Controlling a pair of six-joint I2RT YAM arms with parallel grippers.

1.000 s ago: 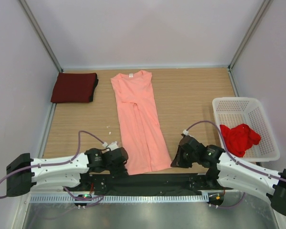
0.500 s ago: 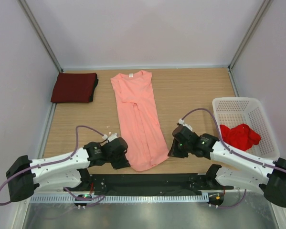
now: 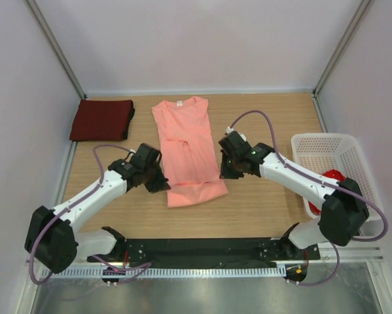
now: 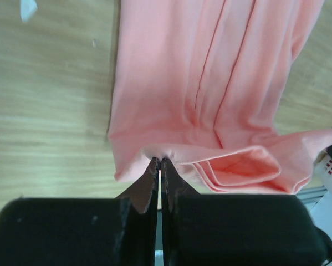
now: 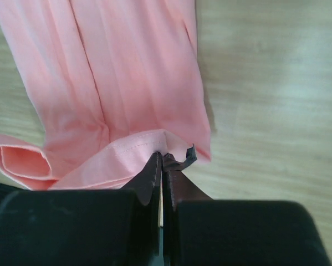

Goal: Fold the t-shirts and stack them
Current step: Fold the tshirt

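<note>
The salmon-pink t-shirt (image 3: pixel 186 140) lies lengthwise mid-table, collar at the far end, its near hem lifted and folded back over its body. My left gripper (image 3: pixel 161 183) is shut on the hem's left corner (image 4: pixel 154 154). My right gripper (image 3: pixel 226 171) is shut on the hem's right corner (image 5: pixel 167 145). The shirt fills only part of both wrist views (image 4: pixel 210 83) (image 5: pixel 110 72). The dark maroon t-shirt (image 3: pixel 101 120) lies folded at the far left. The bright red t-shirt (image 3: pixel 333 175) sits crumpled in the basket, partly hidden by my right arm.
The white perforated basket (image 3: pixel 326 147) stands at the right edge of the table. Two small white scraps (image 4: pixel 28 8) lie on the wood left of the pink shirt. Bare wood (image 3: pixel 274 209) shows in front of the fold.
Both grippers have carried the pink shirt's near hem away from the table's front edge toward the collar, folding the lower part over the body. The shirt now looks much shorter.
</note>
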